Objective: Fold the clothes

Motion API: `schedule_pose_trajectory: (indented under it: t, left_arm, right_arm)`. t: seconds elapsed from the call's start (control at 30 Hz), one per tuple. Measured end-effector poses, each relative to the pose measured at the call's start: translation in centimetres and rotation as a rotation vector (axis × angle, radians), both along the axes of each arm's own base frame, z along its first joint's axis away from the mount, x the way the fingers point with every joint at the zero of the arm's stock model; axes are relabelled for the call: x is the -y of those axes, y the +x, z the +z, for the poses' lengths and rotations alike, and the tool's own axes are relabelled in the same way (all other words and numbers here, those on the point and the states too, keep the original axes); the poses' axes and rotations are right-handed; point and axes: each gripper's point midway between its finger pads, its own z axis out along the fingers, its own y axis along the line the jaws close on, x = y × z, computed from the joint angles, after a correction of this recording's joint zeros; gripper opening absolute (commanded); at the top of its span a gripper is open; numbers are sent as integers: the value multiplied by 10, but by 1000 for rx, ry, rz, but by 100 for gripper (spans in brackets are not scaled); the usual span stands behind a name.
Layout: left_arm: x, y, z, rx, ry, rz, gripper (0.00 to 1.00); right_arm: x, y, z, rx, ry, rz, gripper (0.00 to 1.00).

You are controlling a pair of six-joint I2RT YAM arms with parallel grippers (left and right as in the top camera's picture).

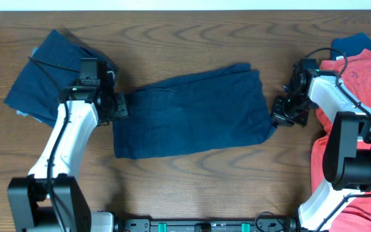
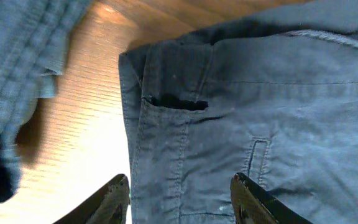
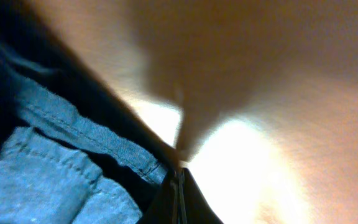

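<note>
The dark navy shorts [image 1: 192, 116] lie flat across the middle of the table, waistband to the left. My left gripper [image 1: 117, 107] hangs over the waistband end. In the left wrist view its open jaws [image 2: 182, 202] straddle the waistband edge of the shorts [image 2: 241, 106], near a pocket slit. My right gripper [image 1: 281, 112] is at the shorts' right lower corner. In the right wrist view its fingers [image 3: 179, 193] are pressed together at the hem [image 3: 86, 140], which runs into the fingertips. Coral-red shirts [image 1: 359, 84] lie at the right, with a brighter blue garment [image 1: 356, 42] behind them.
A pile of blue garments [image 1: 47, 77] lies at the back left, close to my left arm; it also shows at the left edge of the left wrist view [image 2: 11, 81]. Bare wooden table [image 1: 192, 187] shows in front of the shorts.
</note>
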Motion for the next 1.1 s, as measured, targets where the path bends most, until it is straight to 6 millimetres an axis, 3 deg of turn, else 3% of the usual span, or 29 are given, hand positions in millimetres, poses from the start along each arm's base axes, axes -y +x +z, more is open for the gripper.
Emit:
schedule_pose_trajectory:
  t: [0.13,0.37,0.43,0.53,0.67,0.7,0.9,1.0,1.1]
  left_arm:
    - [12,0,-18,-50,-28,-38,52]
    - [42,6,-44,-70,-80,-191,55]
    - [42,9,-47,-62,-61,-207,44]
    - [31,18,-55,-44,5,-197,19]
    - [17,29,-76,-51,83,-164,9]
    - [14,28,-85,-70,90,-144,8]
    - [5,37,-85,-70,85,-47,12]
    - [2,37,-85,-71,80,-18,17]
    - [0,34,-82,-77,78,-4,31]
  right_arm:
    - [12,-10,0,-49,-60,-53,1]
    - [16,-8,-1,-42,-86,-51,1]
    - [17,-8,-1,-41,-88,-50,1]
    - [17,-9,-1,-42,-90,-42,1]
    - [19,-15,0,-69,-101,-36,1]
    - [21,-19,0,-82,-110,-35,1]
    - [32,-34,2,-146,-138,-57,2]
    - [40,-29,2,-119,-103,-70,14]
    - [33,-6,3,-4,5,-26,29]
